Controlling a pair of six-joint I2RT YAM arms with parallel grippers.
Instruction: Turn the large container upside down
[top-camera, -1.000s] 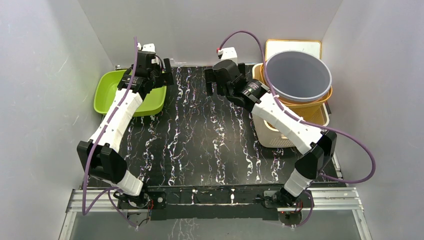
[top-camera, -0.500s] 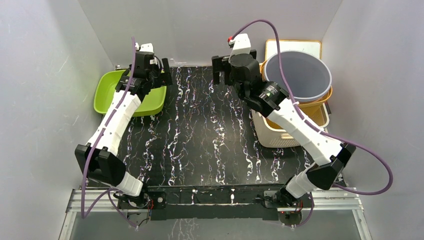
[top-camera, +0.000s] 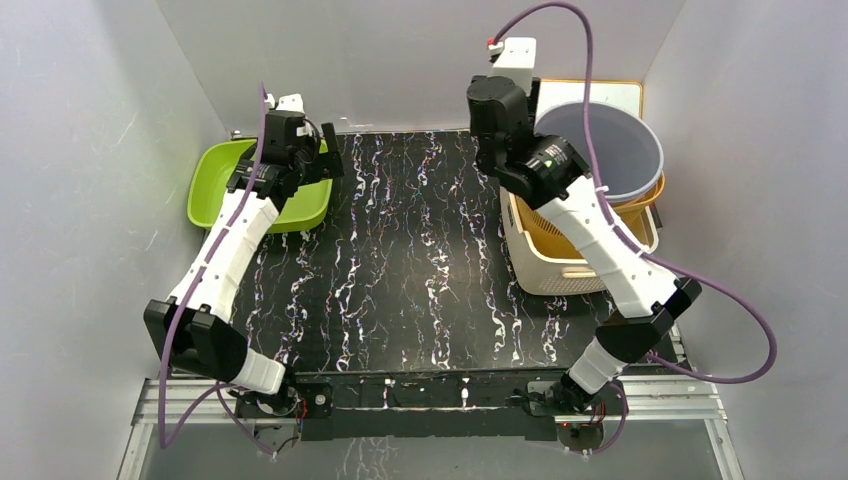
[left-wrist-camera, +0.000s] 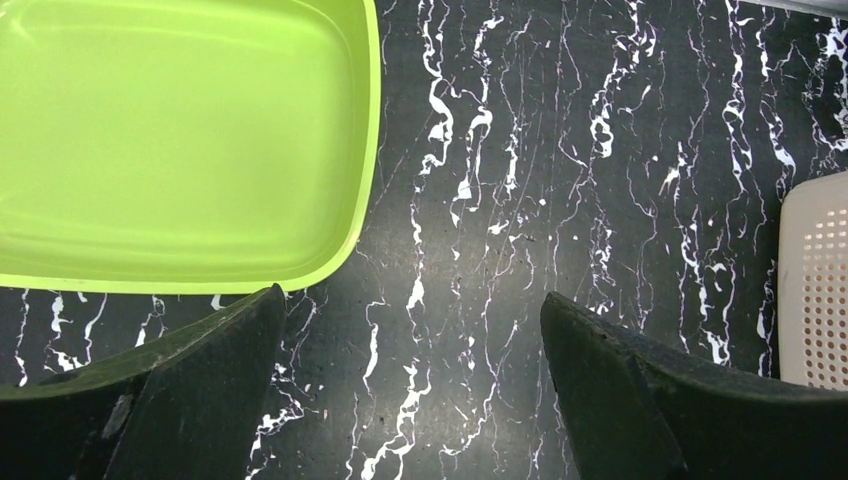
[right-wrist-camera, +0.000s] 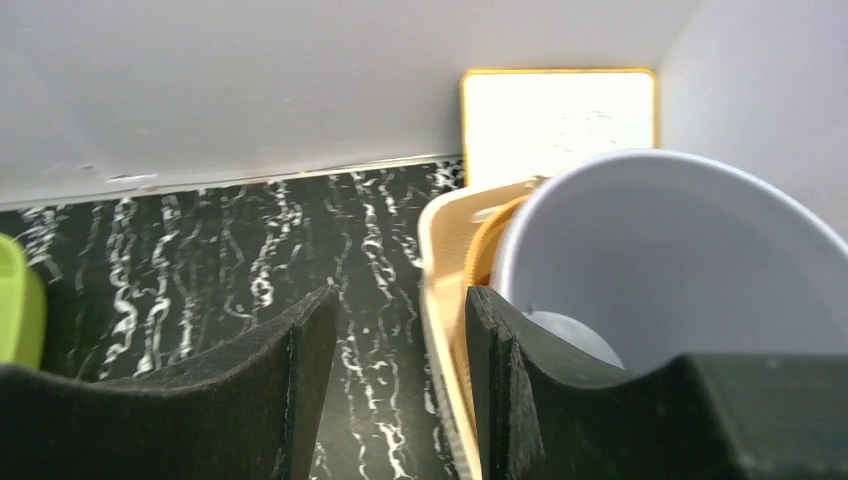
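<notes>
- Far left, you have the green tub (top-camera: 258, 185), mouth up on the table (top-camera: 400, 280), near the back-left corner.
- The left gripper (left-wrist-camera: 410, 325) hangs over the tub's right rim and the table beside it. Its jaws are spread wide. You see only table between them, and nothing is gripped.
- In the left wrist view, the tub's near corner lies just by the left finger. The crate (top-camera: 545, 265) shows its perforated wall at the far right edge.
- The right gripper (right-wrist-camera: 397, 335) is raised at the back of the table, just left of the crate. Its jaws stand apart with a narrow gap. Table shows through the gap, and nothing is pinched.
- In the right wrist view, the right finger (right-wrist-camera: 490, 380) lines up with the crate's left rim. You cannot tell whether it touches.
- The crate is cream and sits at the table's right edge. An orange basket (top-camera: 640, 208) is nested in it.
- The bucket (top-camera: 610, 150), the grey large container, stands upright inside the orange basket. Its mouth faces up; it is not yet turned over.
- Behind the bucket, against the back wall, lies a white tray (top-camera: 600, 90) with an orange rim.
</notes>
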